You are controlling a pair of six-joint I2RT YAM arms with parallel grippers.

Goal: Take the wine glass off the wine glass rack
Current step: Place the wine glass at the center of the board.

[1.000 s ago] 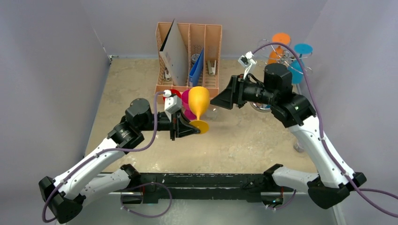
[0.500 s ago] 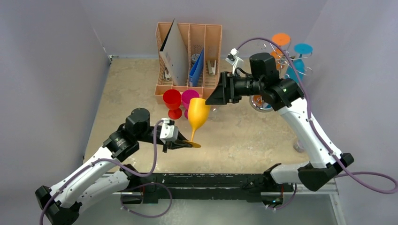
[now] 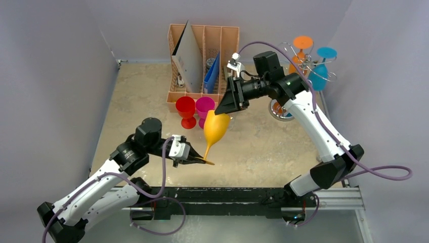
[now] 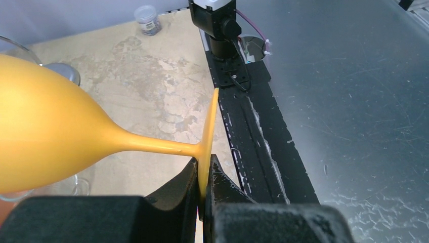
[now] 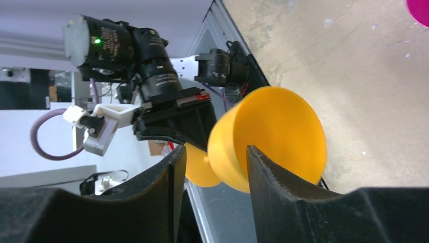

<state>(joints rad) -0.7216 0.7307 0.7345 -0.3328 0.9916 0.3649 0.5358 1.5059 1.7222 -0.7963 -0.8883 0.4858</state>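
A yellow wine glass (image 3: pixel 216 129) leans over the middle of the table, bowl up and away from me. My left gripper (image 3: pixel 195 158) is shut on the edge of its round foot (image 4: pixel 210 126), stem pointing left in the left wrist view. My right gripper (image 3: pixel 223 109) hovers at the bowl's mouth, jaws open; the rim of the yellow bowl (image 5: pixel 273 131) lies between its fingertips (image 5: pixel 263 172), with no firm contact showing. The silver wire wine glass rack (image 3: pixel 303 59) stands at the back right with an orange glass (image 3: pixel 302 46) and a blue glass (image 3: pixel 323 68) hanging from it.
A peach slotted organiser (image 3: pixel 202 53) stands at the back centre. In front of it stand a red glass (image 3: pixel 185 109) and a magenta glass (image 3: pixel 205 107). A clear glass (image 3: pixel 231 121) stands behind the yellow one. A small jar (image 3: pixel 321 159) is by the right edge.
My left arm has drawn the yellow glass toward the near edge and tipped it. My right arm has edged slightly left at the bowl's mouth, jaws a little narrower.
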